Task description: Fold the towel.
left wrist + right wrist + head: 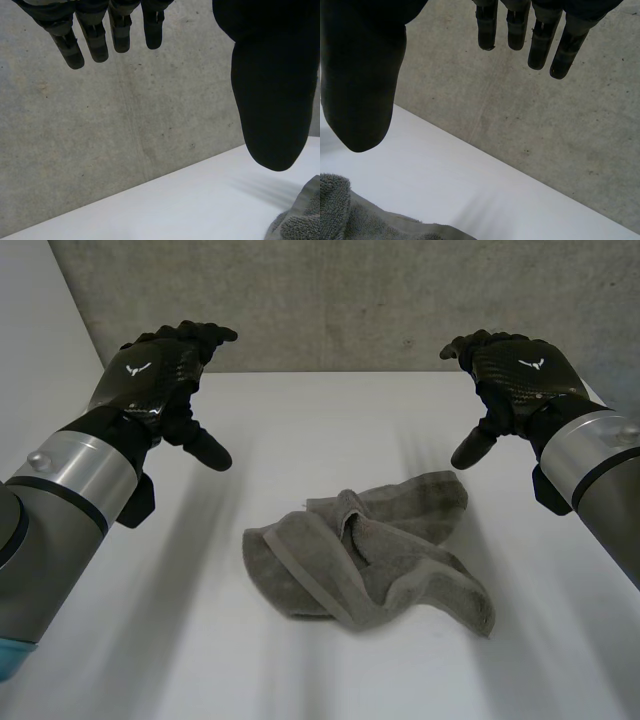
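Rumpled towel (380, 560), edges free — left robot hand (155, 375), right robot hand (525, 370) aloft, relaxed

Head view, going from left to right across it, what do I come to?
left hand, open and raised → grey towel, crumpled in a heap → right hand, open and raised

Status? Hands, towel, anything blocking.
Left hand open, above the white table, holding nothing. Right hand same. Grey towel crumpled mid-table, untouched, not yet folded. Nothing between hands and towel.
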Controlling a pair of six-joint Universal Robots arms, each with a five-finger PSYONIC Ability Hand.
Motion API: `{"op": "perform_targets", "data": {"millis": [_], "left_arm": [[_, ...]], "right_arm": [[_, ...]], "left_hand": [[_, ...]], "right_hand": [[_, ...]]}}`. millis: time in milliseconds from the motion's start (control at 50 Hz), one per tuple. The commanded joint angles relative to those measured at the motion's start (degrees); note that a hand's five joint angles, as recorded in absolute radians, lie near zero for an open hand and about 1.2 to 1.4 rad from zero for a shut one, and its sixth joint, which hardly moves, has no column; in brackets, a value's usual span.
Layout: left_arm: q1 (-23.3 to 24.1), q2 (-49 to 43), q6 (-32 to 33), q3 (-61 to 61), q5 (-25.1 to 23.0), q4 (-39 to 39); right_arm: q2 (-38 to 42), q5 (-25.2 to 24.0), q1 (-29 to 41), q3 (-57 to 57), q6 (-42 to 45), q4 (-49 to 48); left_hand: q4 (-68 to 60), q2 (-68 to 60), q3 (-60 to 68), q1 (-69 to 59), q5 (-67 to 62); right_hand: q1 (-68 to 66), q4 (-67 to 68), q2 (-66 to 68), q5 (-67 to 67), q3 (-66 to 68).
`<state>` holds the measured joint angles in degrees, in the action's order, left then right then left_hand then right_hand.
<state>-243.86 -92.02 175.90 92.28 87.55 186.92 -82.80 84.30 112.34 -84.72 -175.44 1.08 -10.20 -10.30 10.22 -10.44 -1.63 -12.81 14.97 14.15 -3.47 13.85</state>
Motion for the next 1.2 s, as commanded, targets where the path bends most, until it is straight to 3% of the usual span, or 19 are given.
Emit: {"op": "perform_targets", "data": {"millis": [20, 180, 220, 240, 280, 300, 320, 560, 660, 720, 760, 800, 920, 1100, 1200], "left_arm": [[-0.04, 0.0, -0.03, 0.0, -0.01, 0.02], [-0.04, 0.0, -0.03, 0.0, -0.01, 0.02], [-0.04, 0.0, -0.03, 0.09, -0.01, -0.07], [-0.04, 0.0, -0.03, 0.09, -0.01, -0.07], [-0.04, 0.0, -0.03, 0.09, -0.01, 0.02], [-0.04, 0.0, -0.03, 0.09, -0.1, -0.07], [-0.04, 0.0, 0.05, 0.09, -0.1, 0.02], [0.49, -5.45, 1.11, -0.17, -0.98, 0.37], [3.11, -11.67, 10.83, -0.09, -7.64, -0.16], [4.18, -12.74, 13.59, 0.27, -8.8, -0.24], [5.75, -14.75, 17.53, 0.53, -9.24, -0.24], [6.11, -15.81, 18.24, 0.96, -9.24, 0.02], [7.95, -20.81, 18.95, 0.53, -9.68, 0.55], [8.49, -26.19, 18.95, -2.28, -9.07, 1.34], [8.49, -26.89, 18.86, -3.34, -8.71, 1.34]], "right_arm": [[0.01, -0.01, -0.01, -0.01, 0.01, -0.03], [0.1, -0.1, 0.07, -0.1, 0.01, -0.03], [0.1, -0.19, 0.07, -0.1, 0.01, -0.03], [0.1, -0.1, 0.07, -0.18, -0.08, -0.03], [0.1, 0.08, -0.02, -0.36, -0.08, -0.38], [0.1, -0.01, -0.02, -0.62, -0.08, -0.81], [0.01, -0.19, -0.02, -0.62, 0.1, -1.25], [2.12, -0.54, 0.6, -0.36, 2.12, -1.7], [8.01, -0.98, 0.86, 0.34, 6.69, -1.08], [11.7, -2.65, 1.22, 1.4, 7.74, -0.9], [13.28, -4.49, 1.39, 2.01, 7.04, -0.82], [15.82, -9.13, 1.57, 2.89, 2.67, 0.06], [19.42, -14.33, 1.21, 4.56, -7.18, -0.11], [24.79, -15.04, 1.74, 6.14, -8.34, -0.29], [27.25, -14.25, 2.8, 7.55, -8.34, -0.2]], "left_hand": [[-0.18, -0.09, 0.16, 0.06, 1.25], [-0.52, -0.42, 0.5, -0.28, 0.92], [-5.53, -5.44, 5.51, -5.29, -4.1], [-5.56, -5.47, 5.54, -5.32, -4.13], [-7.08, -6.98, 7.06, -6.84, -5.65], [-5.91, -5.82, 5.89, -5.67, -4.48], [-0.74, -0.64, 0.72, -0.5, 0.69], [-0.35, -0.26, 0.33, -0.11, 1.08], [-3.53, -3.44, 3.51, -3.29, -2.1], [-3.71, -3.62, 3.69, -3.47, -2.28], [-6.89, -6.8, 6.87, -6.65, -5.46], [-8.07, -7.98, 8.05, -7.84, -6.64], [-10.76, -10.67, 10.74, -10.52, -9.33], [-15.82, -15.73, 15.8, -15.58, -14.39], [-31.59, -31.5, 31.57, -31.35, -30.16]], "right_hand": [[2.81, -4.97, -4.15, 3.47, -3.85], [2.81, -4.97, -4.15, 3.47, -3.85], [2.81, -4.97, -4.15, 3.47, -3.85], [-4.75, 2.59, 3.41, -4.08, 3.71], [-3.83, 1.67, 2.5, -3.17, 2.8], [2.81, -4.97, -4.15, 3.47, -3.85], [2.81, -4.97, -4.15, 3.47, -3.85], [2.81, -4.97, -4.15, 3.47, -3.85], [2.81, -4.97, -4.15, 3.47, -3.85], [2.81, -4.97, -4.15, 3.47, -3.85], [0.04, -2.2, -1.37, 0.7, -1.07], [-0.63, -1.53, -0.7, 0.03, -0.4], [-1.64, -0.52, 0.31, -0.98, 0.6], [-10.22, 8.06, 8.89, -9.56, 9.19], [-23.14, 20.98, 21.81, -22.48, 22.1]]}}
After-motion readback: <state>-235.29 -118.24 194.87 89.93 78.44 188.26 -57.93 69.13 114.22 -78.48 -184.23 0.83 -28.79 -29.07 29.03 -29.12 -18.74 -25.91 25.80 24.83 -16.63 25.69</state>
